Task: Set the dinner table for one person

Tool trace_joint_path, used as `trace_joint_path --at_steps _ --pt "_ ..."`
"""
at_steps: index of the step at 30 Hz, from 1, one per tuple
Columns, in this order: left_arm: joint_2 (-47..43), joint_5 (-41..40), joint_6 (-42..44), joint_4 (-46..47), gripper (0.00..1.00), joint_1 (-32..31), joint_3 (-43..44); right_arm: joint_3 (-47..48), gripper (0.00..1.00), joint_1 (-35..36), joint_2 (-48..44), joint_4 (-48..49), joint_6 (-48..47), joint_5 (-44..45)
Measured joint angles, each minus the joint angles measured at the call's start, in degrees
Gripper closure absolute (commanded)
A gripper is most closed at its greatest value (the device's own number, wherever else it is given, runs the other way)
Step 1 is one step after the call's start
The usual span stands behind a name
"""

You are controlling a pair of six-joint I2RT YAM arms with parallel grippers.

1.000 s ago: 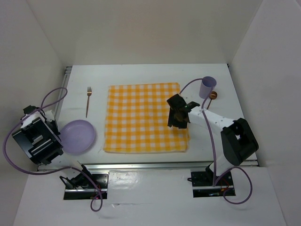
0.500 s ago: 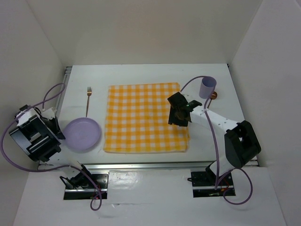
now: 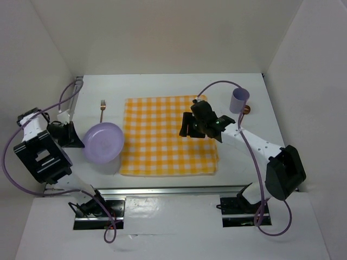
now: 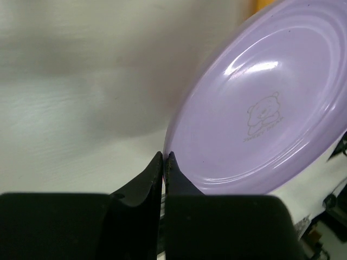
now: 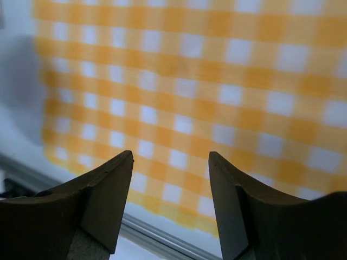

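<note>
So, near left, your left gripper clamps the purple plate by its rim, tilted at the checked cloth's left edge. Your right gripper hovers over the cloth, jaws apart, empty. Farther back on the dinner table, fork and cup await placing.

One dinner table, one plate, one fork, one cup, one checked cloth.
</note>
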Motion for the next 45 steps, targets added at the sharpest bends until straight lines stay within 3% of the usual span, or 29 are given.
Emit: trace_joint_path --at_steps 4,10,18,21,22,24,30,33,36,40,45 --pt "-0.02 1.36 -2.47 0.07 1.0 -9.6 0.79 3.45 0.25 2.01 1.42 7.32 -0.68 -7.67" --pt "-0.13 2.75 -8.98 2.47 1.0 -23.41 4.48 13.66 0.22 3.74 9.97 13.75 -0.87 -15.61" --pt "-0.11 2.08 -14.82 4.72 1.0 -33.94 9.38 14.19 0.23 3.89 16.5 15.06 0.02 -22.62" --pt "-0.11 1.29 -15.52 4.83 1.0 -36.5 10.38 14.19 0.4 3.93 16.76 15.1 0.5 -23.52" --pt "-0.11 1.03 -15.85 4.83 1.0 -36.89 10.71 14.19 0.56 3.93 16.76 15.23 0.48 -23.78" --pt "-0.11 0.5 -16.11 4.81 1.0 -37.29 11.39 14.16 0.71 3.93 16.76 15.52 0.94 -23.8" --pt "-0.09 -0.59 -16.24 4.11 1.0 -37.92 11.78 13.38 1.0 3.91 16.76 15.82 2.6 -21.59" --pt "0.11 -1.64 -16.39 4.17 0.67 -38.82 11.78 13.38 1.0 3.93 16.74 15.28 2.6 -21.07" --pt "0.17 -2.45 -17.18 4.2 0.51 -39.54 11.78 12.7 1.0 3.34 16.7 14.4 2.69 -20.63" --pt "0.15 -5.14 -17.9 4.7 0.49 -40.06 11.78 8.55 1.0 0.28 16.65 13.81 3.06 -20.87" --pt "0.11 -7.43 -18.03 5.38 0.49 -39.43 11.78 1.01 1.0 -8.92 16.63 13.66 2.97 -24.35"
